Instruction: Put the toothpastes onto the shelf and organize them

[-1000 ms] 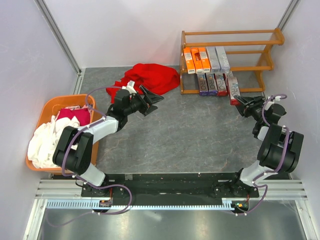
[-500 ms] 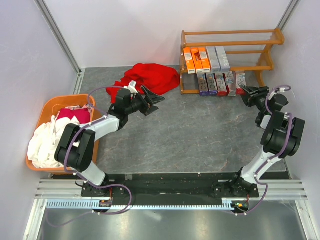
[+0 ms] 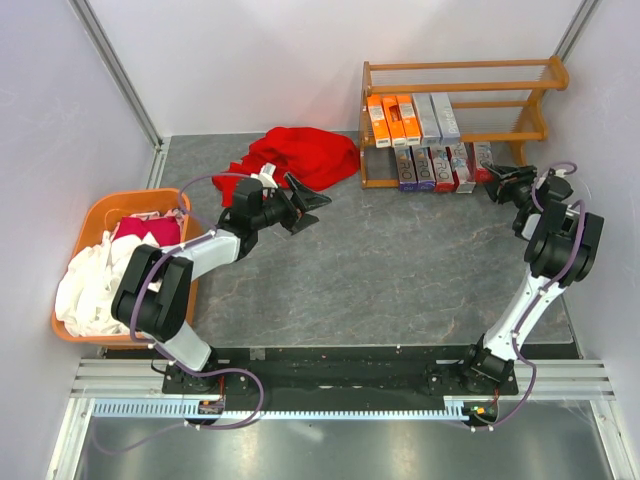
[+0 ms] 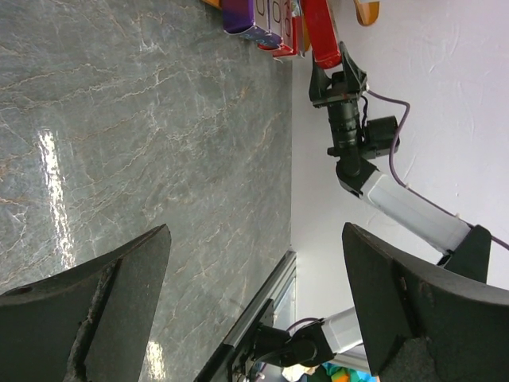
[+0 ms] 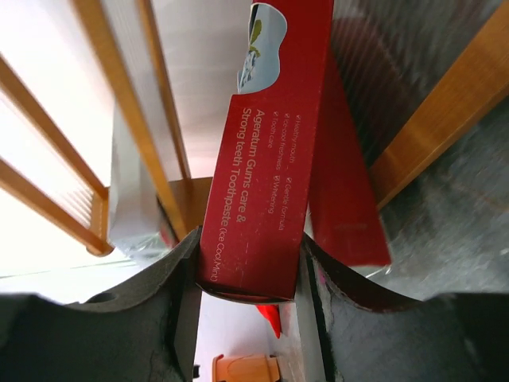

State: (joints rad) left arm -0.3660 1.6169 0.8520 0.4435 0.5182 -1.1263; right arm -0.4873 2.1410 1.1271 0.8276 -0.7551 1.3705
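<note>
The wooden shelf [image 3: 540, 75] stands at the back right. Its middle tier holds three orange toothpastes [image 3: 392, 118] and two silver-grey ones [image 3: 437, 117]. The bottom tier holds purple [image 3: 414, 167], red and silver boxes. My right gripper [image 3: 499, 183] is shut on a red toothpaste box [image 5: 270, 143] whose far end lies in the bottom tier at the right of the row [image 3: 482, 158]. In the right wrist view the gripper [image 5: 248, 243] clamps the box end, with shelf slats [image 5: 159, 159] to the left. My left gripper [image 3: 318, 200] is open and empty over the floor, also open in its own view [image 4: 256, 231].
A red cloth [image 3: 300, 155] lies left of the shelf, behind my left gripper. An orange basket [image 3: 92, 214] with white and red cloths stands at the left wall. The right arm [image 4: 350, 127] and the red box [image 4: 322, 32] show in the left wrist view.
My right gripper has carried the red box from the air in front of the shelf back and right into the bottom tier's right end. The left arm has barely moved.
</note>
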